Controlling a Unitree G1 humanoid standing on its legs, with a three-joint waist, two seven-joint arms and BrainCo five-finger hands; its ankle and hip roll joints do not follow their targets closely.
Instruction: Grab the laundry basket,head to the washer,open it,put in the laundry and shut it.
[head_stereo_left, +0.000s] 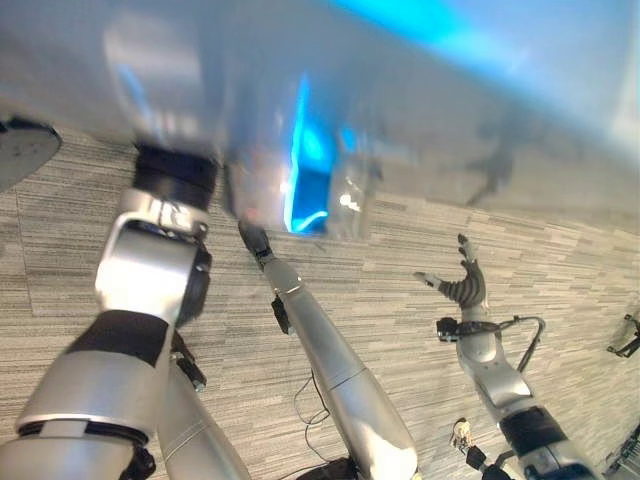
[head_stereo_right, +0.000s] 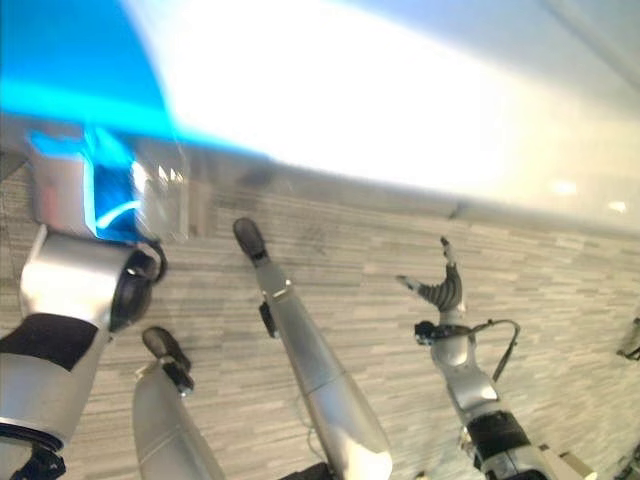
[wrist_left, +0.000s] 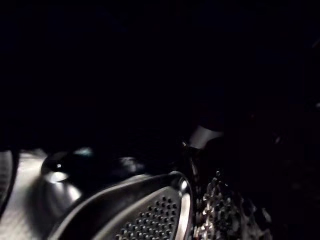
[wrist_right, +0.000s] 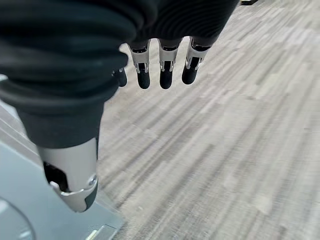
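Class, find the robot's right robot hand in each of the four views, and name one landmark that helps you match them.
Left eye view: right robot hand right of centre, fingers spread above the floor.
Right eye view: right robot hand right of centre, same pose.
Right wrist view: its own fingers hang straight over the floor.
Left wrist view: looks into the dark perforated drum instead.
Shared landmark: the grey striped floor.
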